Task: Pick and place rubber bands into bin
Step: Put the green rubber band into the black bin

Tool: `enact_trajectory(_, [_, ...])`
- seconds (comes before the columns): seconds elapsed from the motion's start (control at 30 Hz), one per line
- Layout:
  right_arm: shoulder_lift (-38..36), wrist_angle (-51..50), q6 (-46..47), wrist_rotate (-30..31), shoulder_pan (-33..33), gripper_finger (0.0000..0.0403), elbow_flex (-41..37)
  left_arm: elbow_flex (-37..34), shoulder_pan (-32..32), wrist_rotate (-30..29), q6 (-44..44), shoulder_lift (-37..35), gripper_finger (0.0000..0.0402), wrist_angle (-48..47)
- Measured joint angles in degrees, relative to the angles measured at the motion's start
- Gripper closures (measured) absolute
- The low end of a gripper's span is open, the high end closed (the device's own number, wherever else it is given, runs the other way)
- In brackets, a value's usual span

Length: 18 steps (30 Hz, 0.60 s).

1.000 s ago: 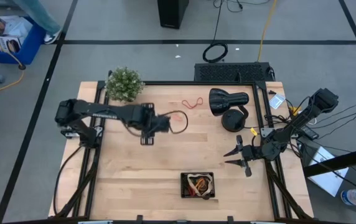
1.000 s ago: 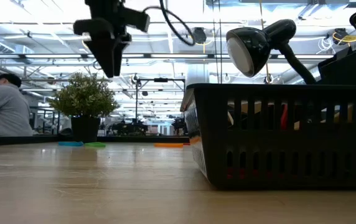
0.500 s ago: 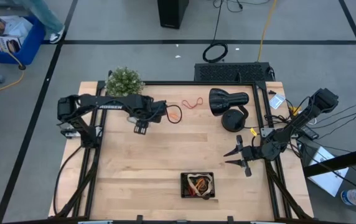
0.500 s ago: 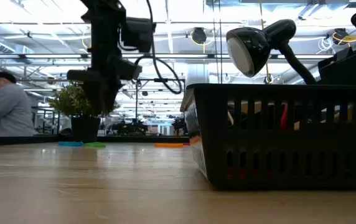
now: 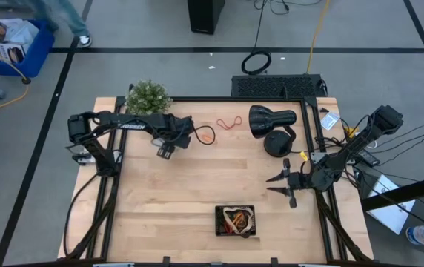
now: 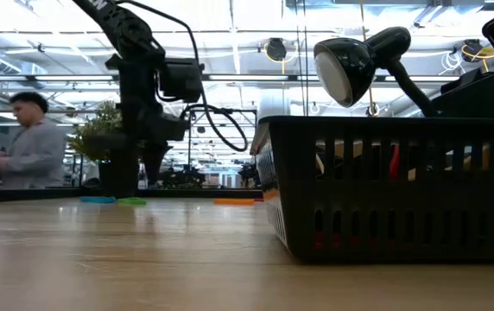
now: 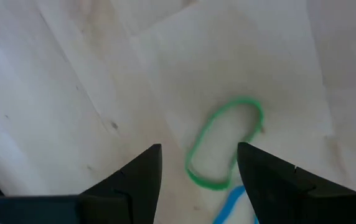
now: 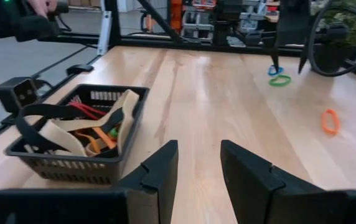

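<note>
Lay flat on the bare wood near the desk's far left corner: a green rubber band (image 7: pixel 223 148), with a blue band (image 7: pixel 231 204) just beside it. Seen again from the right wrist as two small loops, green (image 8: pixel 280 80) and blue (image 8: pixel 275 70), on the far side of the desk. Hung directly over the green band, not touching it: left pincer (image 7: pixel 198 163), fingers (image 7: pixel 142 171) apart, one on each side of the loop. Placed next to a small potted plant (image 5: pixel 147 99) at the far edge. Further along the far edge, toward the middle: an orange band (image 5: pixel 207 135) and a red band (image 5: pixel 230 122). Stood at the middle of the near edge: the bin (image 5: pixel 236 221), a black slatted tray holding tan, red and orange bands and one black loop (image 8: pixel 38 114). Waited low at the right edge of the desk, pointing toward the middle: right pincer (image 5: pixel 276 185), fingers apart, holding nothing. Sat near the far right corner: a black lamp (image 5: pixel 270 124).
</note>
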Motion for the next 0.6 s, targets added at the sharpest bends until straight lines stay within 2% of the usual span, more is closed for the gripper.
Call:
enact_trajectory(0.27, [0.0, -0.2, 0.3, 0.4, 0.0, 0.0287, 0.0, -1.7, 2.7, 6.4, 1.7, 0.2, 0.0197, 3.8])
enact_trajectory(0.6, [0.0, -0.4, 0.4, 0.4, 0.0, 0.0287, 0.0, -1.9, 4.4, 7.3, 0.5, 0.7, 0.0285, 6.2])
